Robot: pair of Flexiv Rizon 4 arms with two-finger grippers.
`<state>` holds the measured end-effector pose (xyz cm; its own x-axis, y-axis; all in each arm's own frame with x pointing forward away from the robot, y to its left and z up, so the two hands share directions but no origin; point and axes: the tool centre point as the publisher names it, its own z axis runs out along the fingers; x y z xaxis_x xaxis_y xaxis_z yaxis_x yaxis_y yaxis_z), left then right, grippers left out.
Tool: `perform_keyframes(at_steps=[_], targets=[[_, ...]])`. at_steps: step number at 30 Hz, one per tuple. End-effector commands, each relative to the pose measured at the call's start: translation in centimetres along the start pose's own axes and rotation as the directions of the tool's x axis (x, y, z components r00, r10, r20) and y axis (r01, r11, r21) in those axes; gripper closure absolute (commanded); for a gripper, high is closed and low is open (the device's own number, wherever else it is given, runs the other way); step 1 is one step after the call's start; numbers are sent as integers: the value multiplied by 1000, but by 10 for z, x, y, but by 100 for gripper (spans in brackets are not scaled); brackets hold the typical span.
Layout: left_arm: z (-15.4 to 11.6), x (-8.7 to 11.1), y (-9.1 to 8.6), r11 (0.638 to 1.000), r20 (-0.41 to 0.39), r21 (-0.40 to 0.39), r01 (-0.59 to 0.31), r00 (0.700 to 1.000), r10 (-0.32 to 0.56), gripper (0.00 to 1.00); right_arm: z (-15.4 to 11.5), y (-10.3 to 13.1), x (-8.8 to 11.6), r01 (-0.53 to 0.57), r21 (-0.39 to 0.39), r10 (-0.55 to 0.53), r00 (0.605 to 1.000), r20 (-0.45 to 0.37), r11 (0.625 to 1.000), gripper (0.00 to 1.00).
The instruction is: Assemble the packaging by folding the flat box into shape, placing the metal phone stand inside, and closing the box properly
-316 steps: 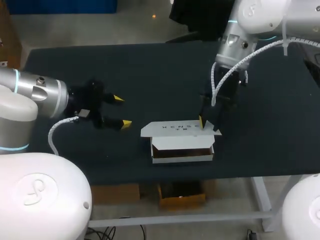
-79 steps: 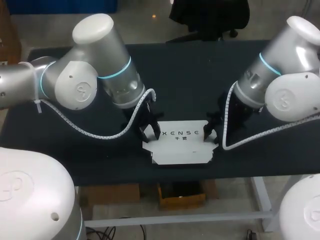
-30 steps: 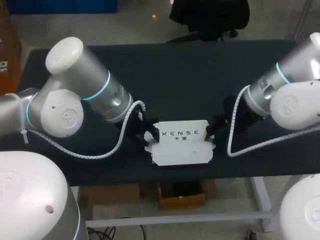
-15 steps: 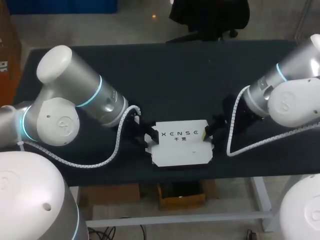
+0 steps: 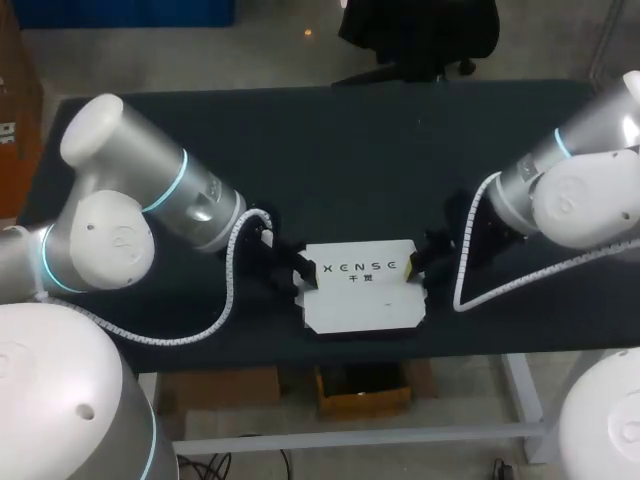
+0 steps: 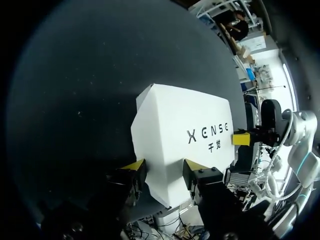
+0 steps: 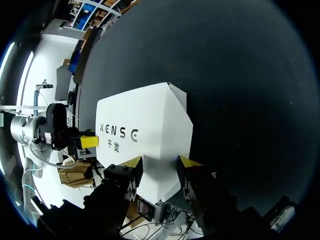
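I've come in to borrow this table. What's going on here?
A white box lies near the front edge of the table, and it looks closed on top. The left gripper is at its left end and the right gripper at its right end, both with their fingers apart. They seem to be pressing the ends in.

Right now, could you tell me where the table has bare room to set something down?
The far half of the table, behind the box, is bare. The front middle is crowded: the left claw and right claw sit at the box's ends.
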<state>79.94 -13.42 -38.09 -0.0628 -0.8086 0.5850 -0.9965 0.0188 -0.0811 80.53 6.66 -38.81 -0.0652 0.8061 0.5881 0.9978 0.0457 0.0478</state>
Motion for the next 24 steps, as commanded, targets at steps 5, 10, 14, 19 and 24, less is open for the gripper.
perform_keyframes(at_steps=[5,10,14,19,24], targets=[[9,3,-7,1000,-23,-23,1,1000,-2,52,3,1,3,15,4,-15,999,-31,1000,58],[9,6,-8,1000,-28,-28,3,1000,-3,52,6,1,7,28,5,-28,999,-34,1000,58],[9,8,-8,999,-33,-32,6,999,-7,53,8,1,7,30,7,-29,999,-43,1000,58],[11,13,-9,998,-38,-55,18,999,-20,54,11,2,6,28,13,-27,998,-52,1000,59],[11,16,-8,998,-39,-61,28,999,-31,53,9,0,6,27,13,-26,998,-57,1000,58]])
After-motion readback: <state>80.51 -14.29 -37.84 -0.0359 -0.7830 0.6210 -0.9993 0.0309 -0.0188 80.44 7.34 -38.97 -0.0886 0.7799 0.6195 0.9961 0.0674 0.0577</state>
